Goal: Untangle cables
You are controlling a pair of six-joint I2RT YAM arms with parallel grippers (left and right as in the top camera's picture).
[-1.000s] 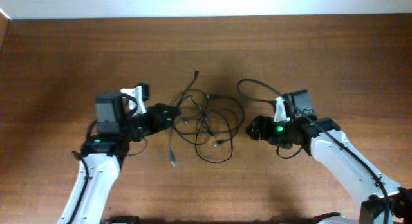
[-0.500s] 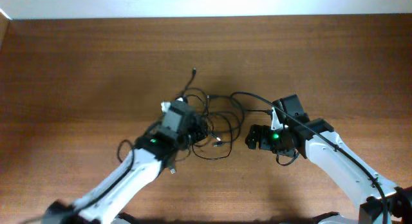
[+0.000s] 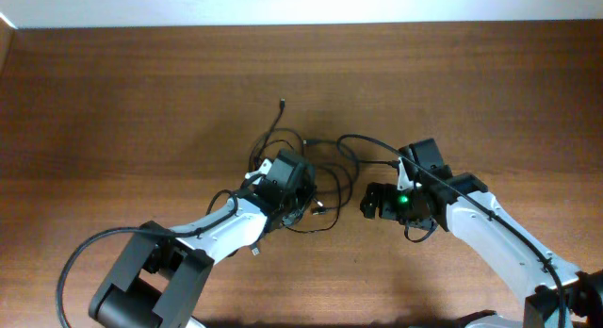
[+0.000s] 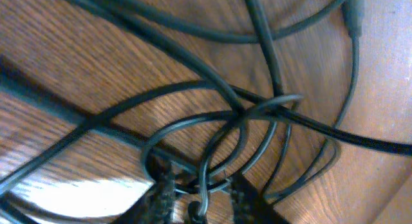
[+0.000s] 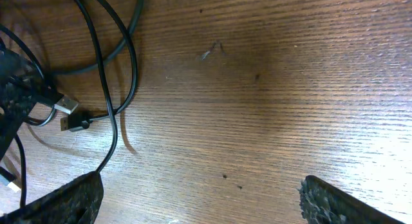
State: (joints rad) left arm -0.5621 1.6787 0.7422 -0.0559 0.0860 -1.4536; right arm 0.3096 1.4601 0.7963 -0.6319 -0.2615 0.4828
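The thin black cables (image 3: 325, 156) lie in a tangle of loops at the table's middle, with one plug end (image 3: 283, 104) sticking out at the back. My left gripper (image 3: 300, 204) is pushed into the tangle. In the left wrist view its fingers (image 4: 203, 201) stand narrowly open, with a cable strand (image 4: 205, 172) between them and gaps on both sides. My right gripper (image 3: 366, 204) is just right of the tangle, wide open and empty (image 5: 196, 201). Cable loops (image 5: 132, 63) and two small plugs (image 5: 66, 107) lie to its left.
The brown wooden table (image 3: 490, 92) stretches to a pale wall edge at the back. Both arm bodies lie along the front, the left one (image 3: 151, 262) bent round in a long reach.
My left arm swung from the tangle's left side right into it. My right gripper barely moved.
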